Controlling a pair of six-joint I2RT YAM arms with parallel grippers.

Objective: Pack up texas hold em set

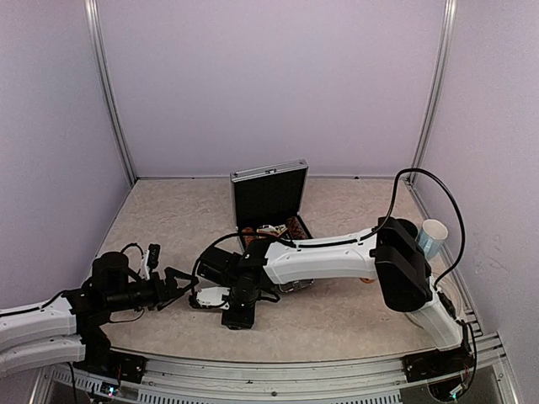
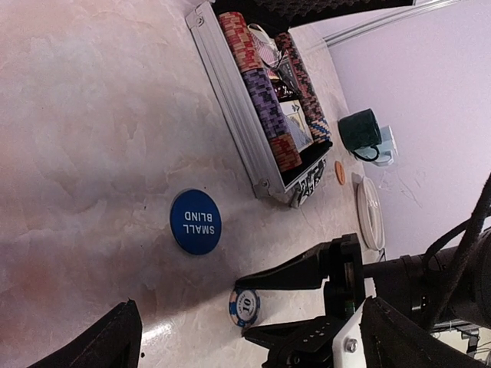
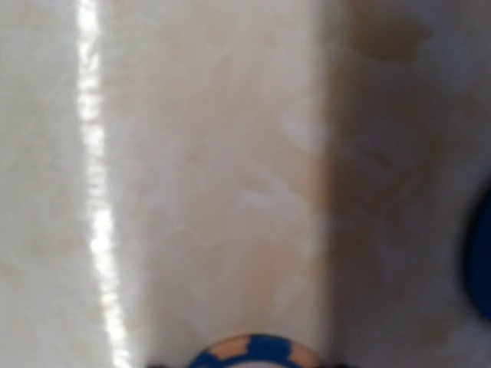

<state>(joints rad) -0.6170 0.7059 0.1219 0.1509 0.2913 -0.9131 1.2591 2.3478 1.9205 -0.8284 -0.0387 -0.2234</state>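
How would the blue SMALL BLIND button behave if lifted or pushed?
Lying flat and thin on the table, the SMALL BLIND button probably offers little edge to pinch. It looks rigid and light, and on the glossy surface would likely slide when pushed rather than tip.

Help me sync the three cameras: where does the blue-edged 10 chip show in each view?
Top external: not discernible near the right arm.
Left wrist: blue-edged chip, bottom centre, between the right arm's fingers.
Right wrist: bottom edge, centre.
Shared landmark: SMALL BLIND button, left wrist's centre-left; apparently the blue sliver at right wrist's right edge.
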